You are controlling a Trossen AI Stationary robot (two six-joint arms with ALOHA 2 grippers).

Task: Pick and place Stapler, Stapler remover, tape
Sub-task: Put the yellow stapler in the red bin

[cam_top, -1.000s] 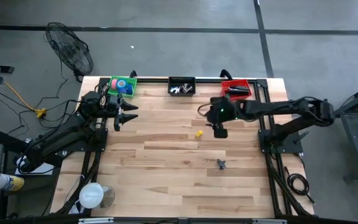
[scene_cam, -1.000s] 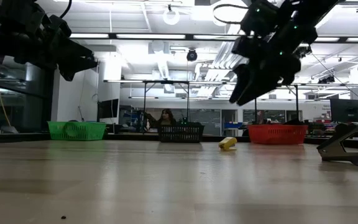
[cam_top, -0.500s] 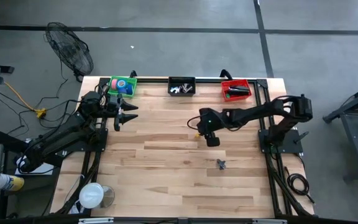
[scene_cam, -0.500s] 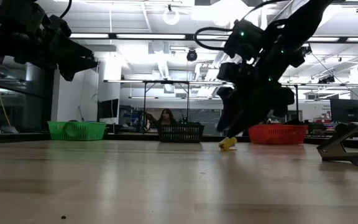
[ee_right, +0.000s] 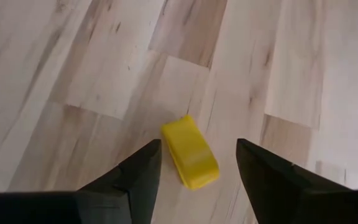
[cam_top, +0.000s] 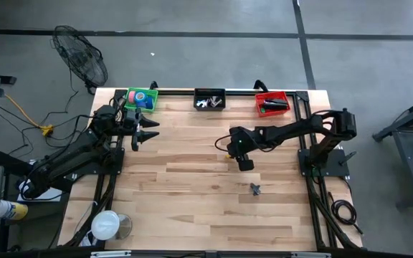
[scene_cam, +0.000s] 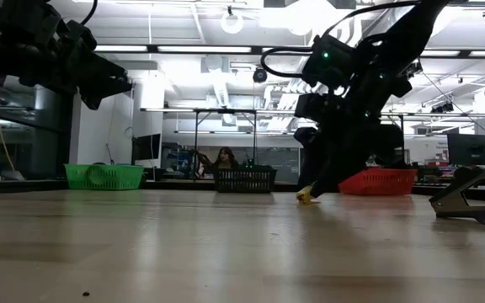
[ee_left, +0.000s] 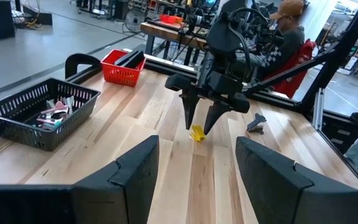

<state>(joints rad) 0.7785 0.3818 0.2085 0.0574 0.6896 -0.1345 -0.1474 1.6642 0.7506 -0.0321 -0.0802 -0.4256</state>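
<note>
A small yellow tape roll (ee_right: 190, 152) lies on the wooden table near its middle (cam_top: 229, 153). My right gripper (ee_right: 197, 186) is open and points down just above it, one finger on each side, touching nothing; this also shows in the left wrist view (ee_left: 201, 121) and the low view (scene_cam: 318, 181). A dark stapler remover (cam_top: 255, 189) lies on the table nearer the front. My left gripper (cam_top: 145, 132) is open and empty, waiting by the green basket (cam_top: 141, 99), which holds blue and pink tape rolls.
A black basket (cam_top: 209, 99) with stapler removers and a red basket (cam_top: 272, 102) with a dark stapler stand along the far edge. A white cup-like thing (cam_top: 107, 224) is at the front left corner. A person (ee_left: 284, 25) sits beyond the table.
My right gripper has moved toward the table's left and near edges and come down over the yellow tape roll, staying open. The roll has not moved.
</note>
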